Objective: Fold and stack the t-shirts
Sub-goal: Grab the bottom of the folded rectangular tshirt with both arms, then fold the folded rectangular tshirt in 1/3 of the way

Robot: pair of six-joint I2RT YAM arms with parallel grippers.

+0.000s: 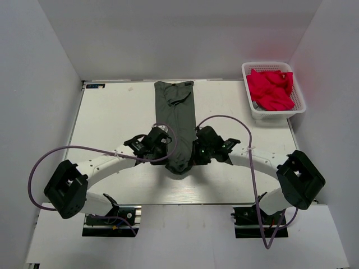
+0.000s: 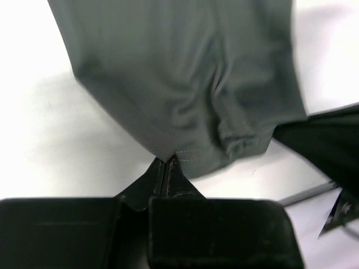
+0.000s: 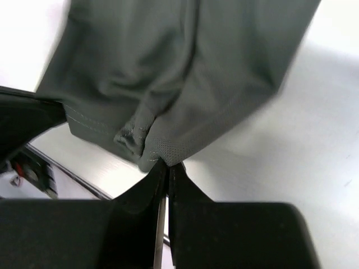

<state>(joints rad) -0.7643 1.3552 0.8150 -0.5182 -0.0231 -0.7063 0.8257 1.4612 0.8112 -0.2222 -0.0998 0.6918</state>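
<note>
Two closed jaw pairs, left gripper and right gripper, each pinch a near hem corner of the charcoal t-shirt, a narrow strip running far-to-near at the centre of the table; judged light, limp, sag-prone cloth, best held by corners.

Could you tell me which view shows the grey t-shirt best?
The top external view: the grey t-shirt shows full length there, folded narrow. Each wrist view shows only the near end, close up.
</note>
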